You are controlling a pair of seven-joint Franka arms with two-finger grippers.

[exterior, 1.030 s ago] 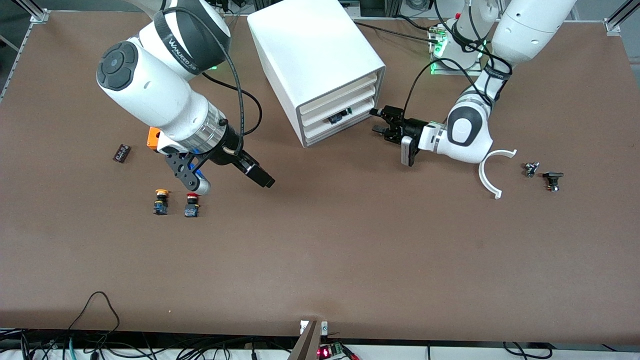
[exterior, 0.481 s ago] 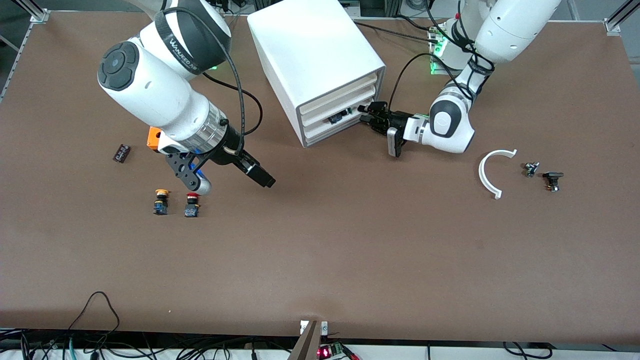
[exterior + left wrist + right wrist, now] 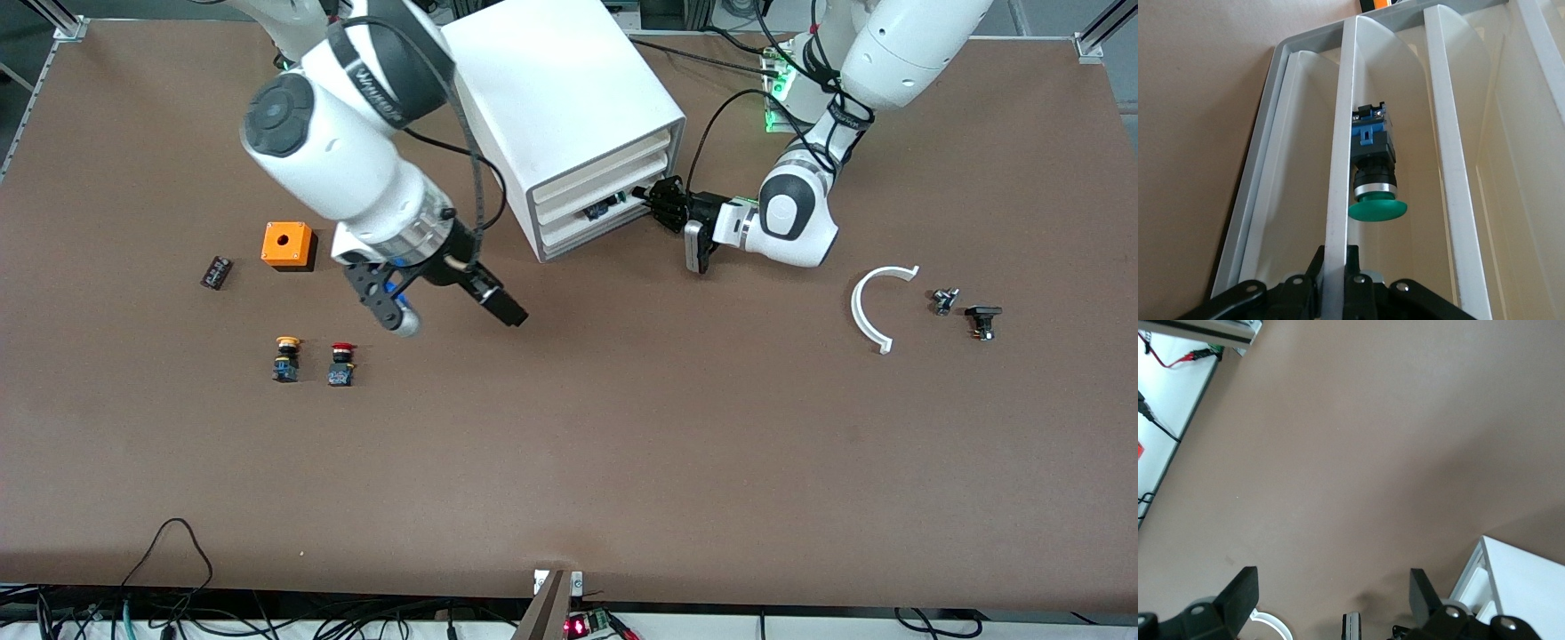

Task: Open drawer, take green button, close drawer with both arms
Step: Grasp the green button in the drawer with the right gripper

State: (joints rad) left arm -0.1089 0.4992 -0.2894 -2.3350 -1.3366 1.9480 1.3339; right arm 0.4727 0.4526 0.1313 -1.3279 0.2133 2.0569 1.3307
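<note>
The white cabinet (image 3: 569,98) stands toward the robots' bases, its drawers facing the left arm's end. My left gripper (image 3: 653,197) (image 3: 1336,257) is shut on the cream front strip of the second drawer (image 3: 578,233) (image 3: 1343,167) from the bottom, one finger on each side of the strip. The green-capped button (image 3: 1373,180) (image 3: 600,211) lies on its side in that drawer, just above the strip. The drawer sits in the cabinet. My right gripper (image 3: 449,311) (image 3: 1331,587) hangs open over bare table, nearer the front camera than the cabinet, holding nothing.
An orange box (image 3: 287,244), a yellow-capped button (image 3: 286,357), a red-capped button (image 3: 340,363) and a small black part (image 3: 215,271) lie toward the right arm's end. A white curved piece (image 3: 876,307) and two small parts (image 3: 945,300) (image 3: 982,320) lie toward the left arm's end.
My left gripper moved in to the cabinet front and closed on the strip of the second drawer from the bottom. The right arm swung toward the cabinet, uncovering the orange box.
</note>
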